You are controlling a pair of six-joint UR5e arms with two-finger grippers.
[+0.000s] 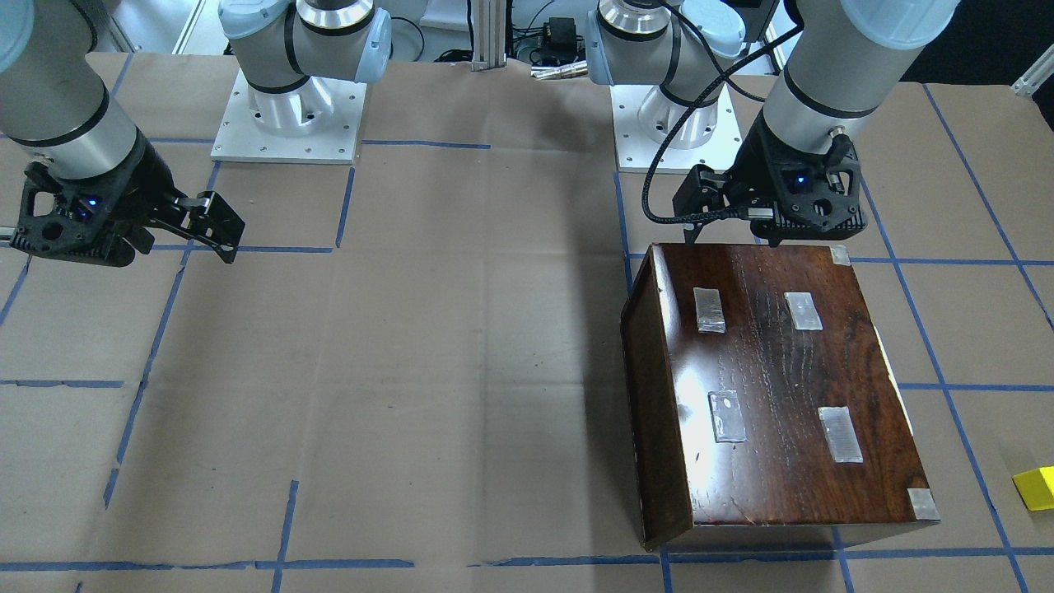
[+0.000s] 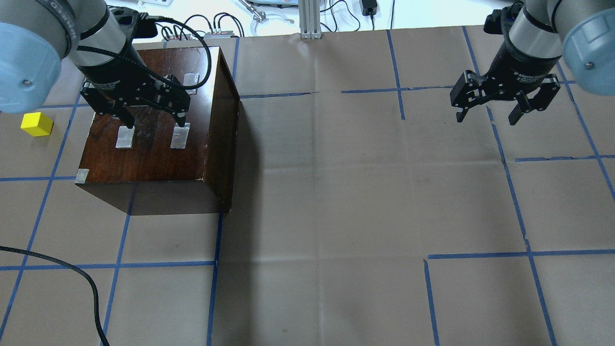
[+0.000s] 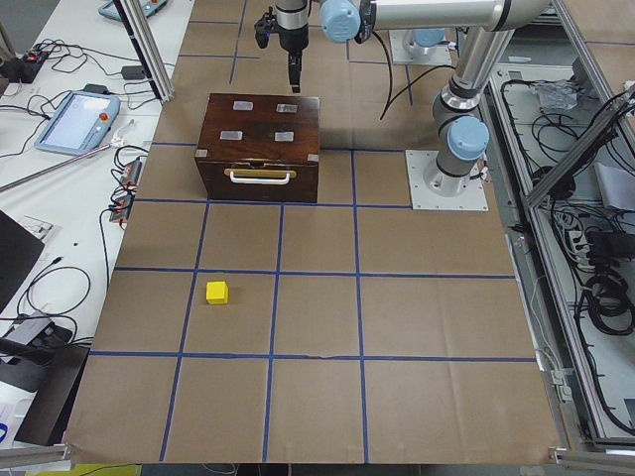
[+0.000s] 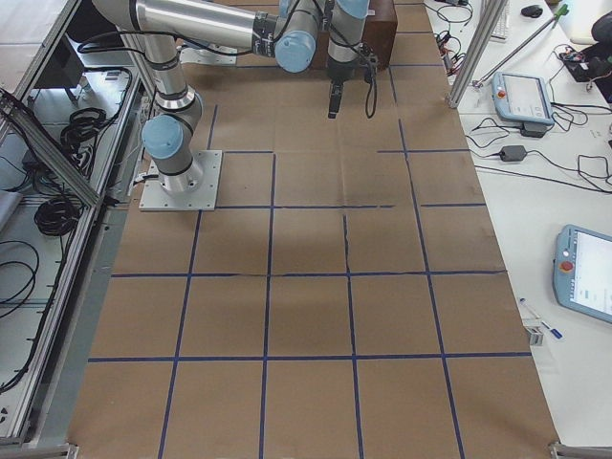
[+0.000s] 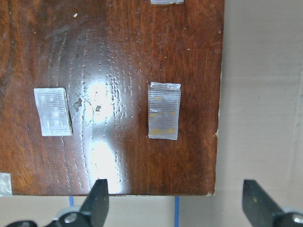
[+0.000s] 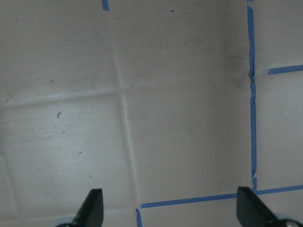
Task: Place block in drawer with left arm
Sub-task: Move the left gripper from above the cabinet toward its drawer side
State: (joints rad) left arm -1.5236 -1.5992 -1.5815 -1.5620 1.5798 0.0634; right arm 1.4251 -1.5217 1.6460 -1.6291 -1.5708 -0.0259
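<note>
The yellow block (image 2: 36, 124) lies on the paper-covered table to the left of the dark-brown wooden box (image 2: 153, 154); it also shows in the front view (image 1: 1037, 486) and the exterior left view (image 3: 216, 292). The drawer is shut; its front with a pale handle (image 3: 261, 177) faces the block. My left gripper (image 2: 153, 121) hangs open and empty above the box top (image 5: 123, 71), near its edge, well apart from the block. My right gripper (image 2: 486, 115) is open and empty over bare table at the far right.
Several grey tape patches (image 5: 164, 111) sit on the box top. A loose black cable (image 2: 72, 274) hangs above the table's near left. The arm base plates (image 1: 288, 123) stand at the robot's side. Blue tape lines grid the brown paper.
</note>
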